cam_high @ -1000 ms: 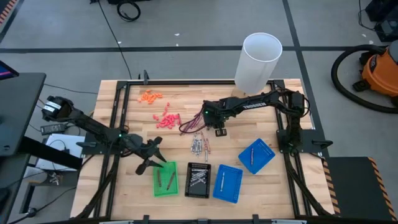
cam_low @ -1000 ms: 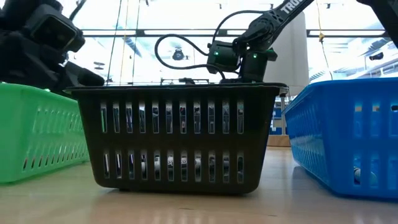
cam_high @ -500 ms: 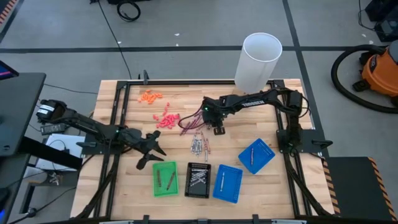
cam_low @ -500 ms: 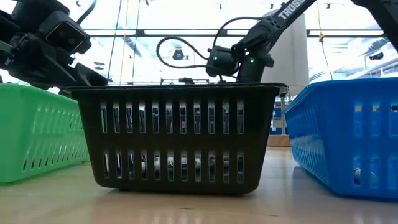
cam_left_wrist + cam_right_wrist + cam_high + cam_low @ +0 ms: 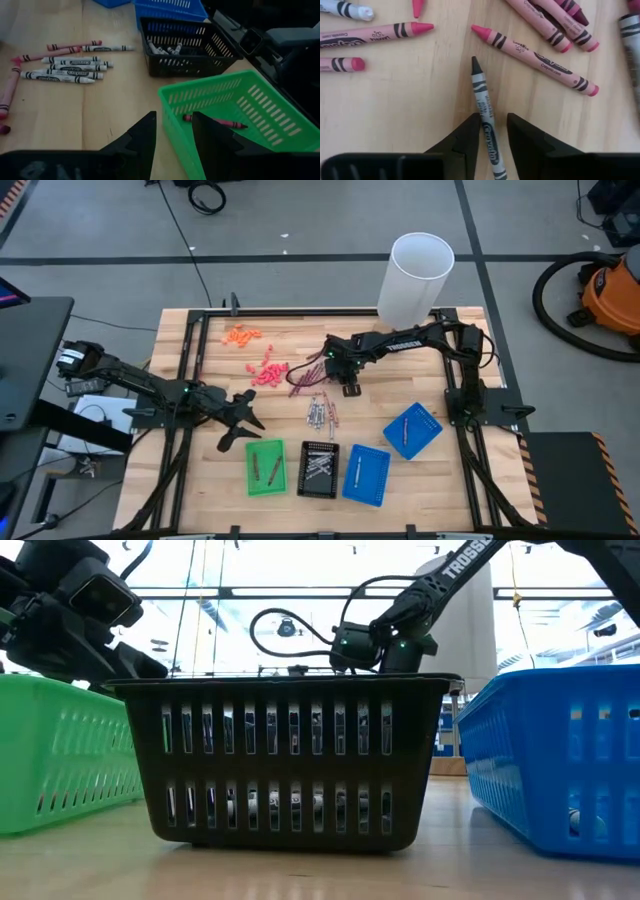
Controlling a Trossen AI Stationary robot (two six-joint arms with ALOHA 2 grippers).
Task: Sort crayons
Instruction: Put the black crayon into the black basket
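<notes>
A wooden bench [image 5: 200, 350] carries a row of green [image 5: 265, 468], black [image 5: 320, 469] and blue trays [image 5: 366, 475], with loose crayons [image 5: 322, 414] lying just behind them. The right gripper [image 5: 490, 131] sits low at the red and grey pile, its fingers straddling a grey crayon [image 5: 485, 117] flat on the wood, not yet clenched. The left gripper [image 5: 173, 131] hovers released just beside the green tray, where a dark red crayon [image 5: 214, 121] lies.

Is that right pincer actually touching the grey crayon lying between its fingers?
Cannot tell. In the right wrist view the grey crayon lies on the wood between the right pincer fingers, very close to both, but neither a clear gap nor firm contact shows.
</notes>
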